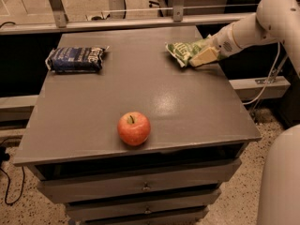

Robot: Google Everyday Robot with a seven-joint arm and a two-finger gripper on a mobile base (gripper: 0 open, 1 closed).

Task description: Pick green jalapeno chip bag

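At the far right side of a grey table [187, 107], a cream-coloured gripper [202, 57] is pressing against a small green chip bag [182, 51], reaching in from the right on a thick white arm [255, 26]. The green chip bag is buckling up off the table top, touching the gripper and spreading out just to its left, with white lettering showing on its crinkled face. Whether the gripper is open or already closed on the bag cannot be told from this view. Well to the left of the gripper, at about the same depth, a dark blue bag [75, 59] is lying flat, and it is not the one wanted. Well apart from the gripper, nearer the camera and to its left, a red apple [133, 128] is sitting close to the front edge. The step in hand appears to be securing the grasp, with the lift not yet done. To do it well, the gripper is probably needing a bite on the bag's body, not on a thin corner, since crinkly film is likely to slip. Because the bag is lying near the table's right edge, a straight upward lift is looking safer than any sideways drag.
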